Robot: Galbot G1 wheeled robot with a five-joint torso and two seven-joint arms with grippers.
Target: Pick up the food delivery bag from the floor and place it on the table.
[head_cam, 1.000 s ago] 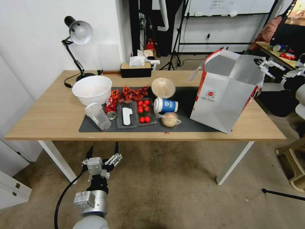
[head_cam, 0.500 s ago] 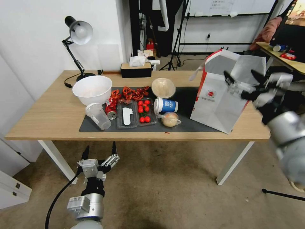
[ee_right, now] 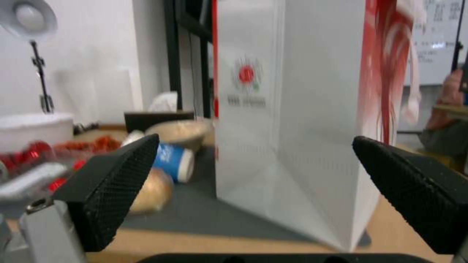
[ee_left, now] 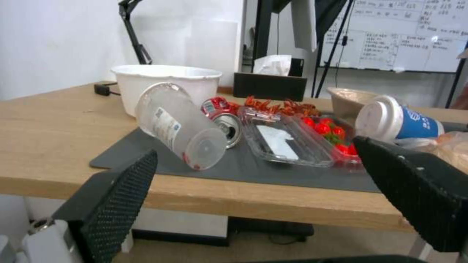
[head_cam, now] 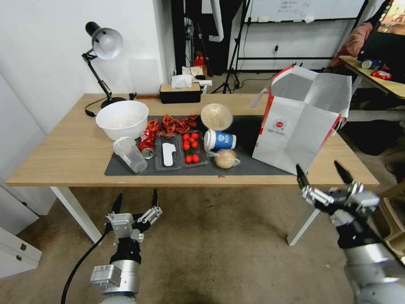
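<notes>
The bag (head_cam: 301, 122) stands upright on the desk's (head_cam: 67, 156) right end, partly on the mat (head_cam: 249, 162). Both pincers hang spread and empty at the near edge: left pincer (head_cam: 136, 202) at left, right pincer (head_cam: 325, 175) just before the bag.

Left gripper (ee_left: 253, 164) spread wide, table (ee_left: 53, 135) edge ahead, tipped clear cup (ee_left: 178, 128), blue cup (ee_left: 397, 122), tomatoes (ee_left: 331, 133)

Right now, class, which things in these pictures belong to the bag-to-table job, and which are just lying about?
Job:
food delivery bag, standing on the table
table
right hand, open, at the table edge

Lying about:
white bowl
blue cup
desk lamp
tissue box
</notes>
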